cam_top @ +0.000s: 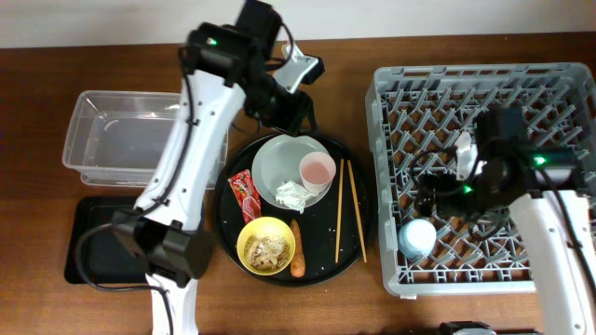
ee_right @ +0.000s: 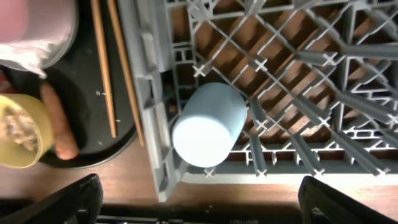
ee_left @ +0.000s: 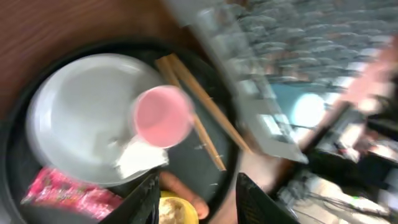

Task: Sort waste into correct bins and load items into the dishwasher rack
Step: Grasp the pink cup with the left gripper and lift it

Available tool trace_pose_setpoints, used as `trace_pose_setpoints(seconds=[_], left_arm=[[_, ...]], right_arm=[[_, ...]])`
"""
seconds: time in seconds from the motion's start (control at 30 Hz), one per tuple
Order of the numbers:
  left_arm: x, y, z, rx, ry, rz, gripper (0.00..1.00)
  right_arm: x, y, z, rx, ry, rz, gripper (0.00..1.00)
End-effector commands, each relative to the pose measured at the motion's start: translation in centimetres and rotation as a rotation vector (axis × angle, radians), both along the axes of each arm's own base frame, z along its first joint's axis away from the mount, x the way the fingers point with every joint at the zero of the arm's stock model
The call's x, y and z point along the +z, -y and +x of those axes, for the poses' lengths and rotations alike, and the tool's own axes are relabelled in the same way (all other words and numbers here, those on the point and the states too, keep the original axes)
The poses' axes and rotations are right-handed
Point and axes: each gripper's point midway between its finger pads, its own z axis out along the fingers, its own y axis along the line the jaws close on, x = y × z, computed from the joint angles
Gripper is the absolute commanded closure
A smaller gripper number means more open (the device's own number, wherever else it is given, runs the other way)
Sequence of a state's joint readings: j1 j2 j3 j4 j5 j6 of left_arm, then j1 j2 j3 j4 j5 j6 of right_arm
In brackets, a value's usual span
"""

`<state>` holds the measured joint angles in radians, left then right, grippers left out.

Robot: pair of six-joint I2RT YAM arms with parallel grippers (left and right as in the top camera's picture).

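Blue cup: pale, smooth, upside down in the corner of the grey rack nearest the round tray. Pink-lined cup: mouth up on the grey plate, beside the crumpled tissue. Left claw and right claw: both spread, empty.

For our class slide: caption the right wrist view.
Blue cup resting in a corner of the dishwasher rack; chopsticks outside on the black tray.

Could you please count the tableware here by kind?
Cups: 2, the small blue cup and the small white-pink cup
Plates: 1, the pale grey round plate
Bowls: 1, the yellow round bowl
Sticks: 2, the thin wooden chopsticks
Total: 6
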<state>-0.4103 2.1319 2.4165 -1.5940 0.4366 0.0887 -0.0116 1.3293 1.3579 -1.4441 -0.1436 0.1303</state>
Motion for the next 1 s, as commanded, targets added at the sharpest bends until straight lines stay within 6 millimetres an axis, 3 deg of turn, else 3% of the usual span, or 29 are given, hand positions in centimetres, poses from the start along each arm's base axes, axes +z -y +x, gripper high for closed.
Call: trace_pose_setpoints(seconds=[0.0, 0.23, 0.37, 0.7, 0.93, 0.97], left_arm=[[-3.1, -4.2, 1.8, 0.239, 0.029, 0.288, 0.54], [-10.5, -3.8, 1.9, 0.259, -0.052, 0.326, 0.51], [-13.8, -1.7, 1.1, 0.228, -0.12, 0.224, 0.52], [-14.3, -0.6, 0.0, 0.205, -0.181, 0.164, 0.52], [-17.0, 1.1, -1.0, 0.161, -0.16, 0.17, 0.53], [-17.2, 1.1, -0.8, 0.161, -0.154, 0.167, 0.59]], right_arm=[[1.1, 0.0, 0.1, 0.02, 0.024, -0.003, 0.01], [1.1, 0.0, 0.0, 0.02, 0.02, -0.002, 0.02], [1.1, 0.0, 0.1, 0.02, 0.023, -0.002, 0.02], [1.1, 0.0, 0.0, 0.02, 0.022, -0.002, 0.02], [1.1, 0.0, 0.0, 0.02, 0.021, -0.002, 0.02], [1.1, 0.0, 0.0, 0.02, 0.019, -0.002, 0.02]])
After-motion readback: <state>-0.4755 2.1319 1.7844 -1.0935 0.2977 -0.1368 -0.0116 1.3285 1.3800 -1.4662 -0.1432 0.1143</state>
